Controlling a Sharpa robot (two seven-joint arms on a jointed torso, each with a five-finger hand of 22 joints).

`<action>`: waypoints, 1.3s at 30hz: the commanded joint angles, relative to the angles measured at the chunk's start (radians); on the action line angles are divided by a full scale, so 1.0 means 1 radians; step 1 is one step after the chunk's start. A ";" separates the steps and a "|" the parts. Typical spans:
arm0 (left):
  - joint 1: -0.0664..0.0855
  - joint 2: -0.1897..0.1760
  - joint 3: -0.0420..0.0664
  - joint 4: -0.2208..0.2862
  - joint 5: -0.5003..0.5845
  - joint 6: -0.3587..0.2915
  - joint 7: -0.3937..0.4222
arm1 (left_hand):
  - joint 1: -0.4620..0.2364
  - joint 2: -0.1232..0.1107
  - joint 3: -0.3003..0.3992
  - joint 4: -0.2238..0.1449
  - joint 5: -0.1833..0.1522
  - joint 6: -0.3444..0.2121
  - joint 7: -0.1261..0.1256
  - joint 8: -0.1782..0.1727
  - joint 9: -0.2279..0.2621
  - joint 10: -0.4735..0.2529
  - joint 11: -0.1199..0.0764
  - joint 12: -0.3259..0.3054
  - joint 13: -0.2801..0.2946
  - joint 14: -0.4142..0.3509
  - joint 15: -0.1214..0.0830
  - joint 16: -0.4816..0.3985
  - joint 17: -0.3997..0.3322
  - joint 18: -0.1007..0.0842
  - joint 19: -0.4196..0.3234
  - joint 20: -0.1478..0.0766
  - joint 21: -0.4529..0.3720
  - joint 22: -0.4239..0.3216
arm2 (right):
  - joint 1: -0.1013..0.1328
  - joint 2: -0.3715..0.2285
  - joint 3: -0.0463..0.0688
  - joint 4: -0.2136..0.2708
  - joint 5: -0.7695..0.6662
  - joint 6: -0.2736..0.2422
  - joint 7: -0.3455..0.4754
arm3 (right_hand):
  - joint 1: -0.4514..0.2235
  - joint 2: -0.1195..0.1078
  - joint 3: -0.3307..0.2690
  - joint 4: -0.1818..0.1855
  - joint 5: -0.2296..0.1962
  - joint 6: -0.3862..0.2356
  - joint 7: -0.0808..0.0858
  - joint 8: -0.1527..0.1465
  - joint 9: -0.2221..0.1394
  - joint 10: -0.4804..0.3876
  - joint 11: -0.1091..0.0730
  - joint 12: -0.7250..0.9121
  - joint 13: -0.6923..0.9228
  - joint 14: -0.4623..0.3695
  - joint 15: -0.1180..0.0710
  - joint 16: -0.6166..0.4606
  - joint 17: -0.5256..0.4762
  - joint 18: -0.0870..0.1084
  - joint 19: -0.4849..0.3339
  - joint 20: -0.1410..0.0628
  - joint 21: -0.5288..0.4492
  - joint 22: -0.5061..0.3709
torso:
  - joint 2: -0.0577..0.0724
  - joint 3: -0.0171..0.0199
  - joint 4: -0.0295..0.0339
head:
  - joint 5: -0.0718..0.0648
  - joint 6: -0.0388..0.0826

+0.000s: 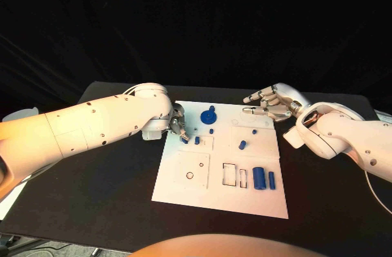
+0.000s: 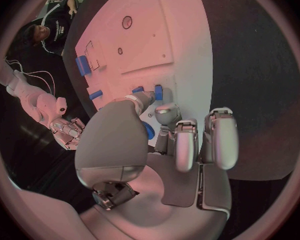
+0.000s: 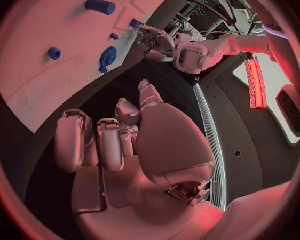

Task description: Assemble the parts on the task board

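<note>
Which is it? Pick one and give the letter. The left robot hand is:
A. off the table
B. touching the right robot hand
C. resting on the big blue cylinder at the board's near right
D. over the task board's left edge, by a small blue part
D: in the head view the left robot hand sits at the left edge of the task board, fingers beside a small blue part.

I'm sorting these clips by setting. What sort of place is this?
Probably a robotics lab or test cell. A white task board with small blue parts lies on a black table against a dark backdrop, and both hands, left and right, hover at its far end.
</note>
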 commanded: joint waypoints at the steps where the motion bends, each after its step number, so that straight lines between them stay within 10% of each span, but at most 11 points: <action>1: 0.000 -0.005 0.000 0.013 -0.016 0.013 -0.021 | -0.004 0.005 0.169 -0.165 0.003 -0.007 -0.002 0.007 0.002 0.006 -0.002 0.005 0.001 0.107 0.002 0.003 0.263 0.000 0.090 0.003 0.004 0.233 | -0.001 0.000 0.000 0.000 -0.006 0.015 0.010 | -0.010 0.004 -0.007 0.000 0.007 0.004 0.000 -0.005 0.000 -0.006 0.002 0.002 -0.001 0.079 -0.008 -0.005 0.158 0.015 -0.005 -0.003 -0.003 0.000 | 0.000 0.0000 0.0004 | -0.002 -0.001; 39: -0.013 -0.024 -0.004 0.066 -0.043 -0.081 -0.030 | -0.035 0.006 0.199 -0.170 0.003 -0.010 -0.010 0.027 0.042 0.007 -0.009 -0.006 -0.013 0.107 -0.003 0.003 0.263 -0.001 0.092 -0.001 0.010 0.234 | -0.001 -0.001 0.000 0.001 -0.006 0.017 0.014 | -0.010 0.004 -0.007 0.000 0.007 0.004 0.000 -0.005 0.000 -0.006 0.002 0.002 -0.001 0.079 -0.008 -0.005 0.158 0.015 -0.005 -0.003 -0.003 0.000 | -0.001 0.0004 0.0008 | -0.001 0.002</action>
